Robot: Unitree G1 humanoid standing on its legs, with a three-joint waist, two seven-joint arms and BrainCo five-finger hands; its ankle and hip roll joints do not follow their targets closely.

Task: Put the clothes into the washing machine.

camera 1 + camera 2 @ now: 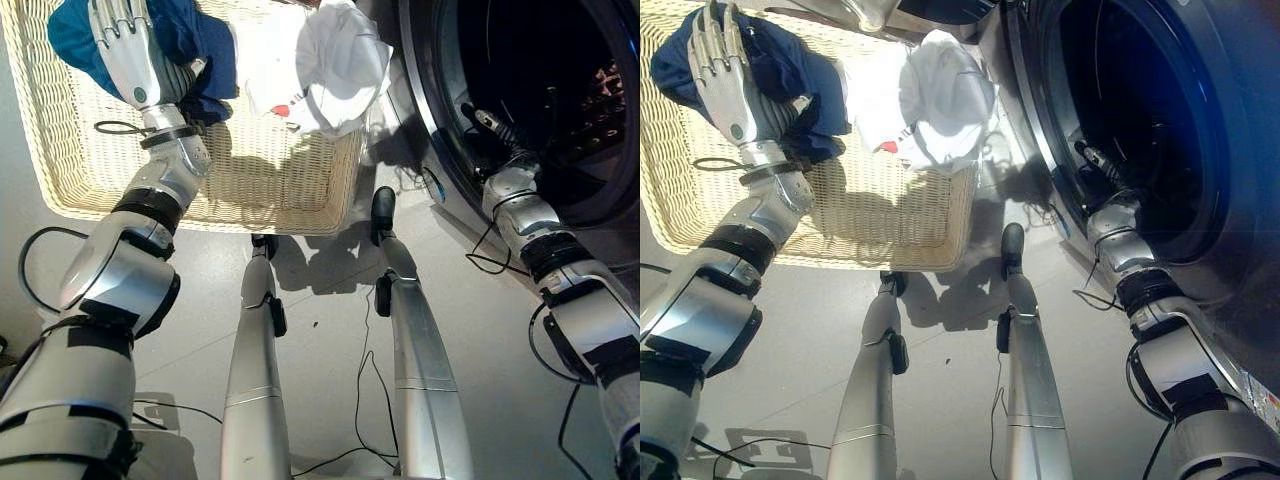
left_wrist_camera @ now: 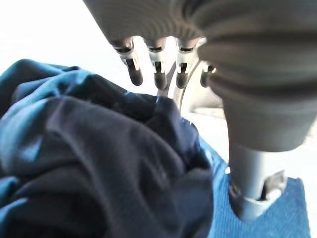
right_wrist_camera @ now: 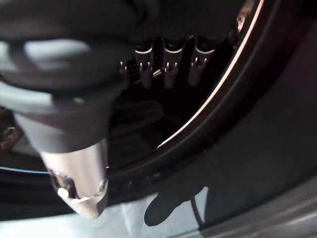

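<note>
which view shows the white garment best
The left eye view: the white garment lies whole at the basket's corner nearest the washer. The right eye view shows it almost as fully; the wrist views show blue cloth and the washer's opening instead.

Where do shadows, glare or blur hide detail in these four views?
Left eye view: the washing machine drum is near black, swallowing the right hand; hard shadows cross the wicker basket. Left wrist view: background blown out white above the blue garment; the left hand is blurred. Right wrist view: dark, soft, with one bright glint on the door rim.
</note>
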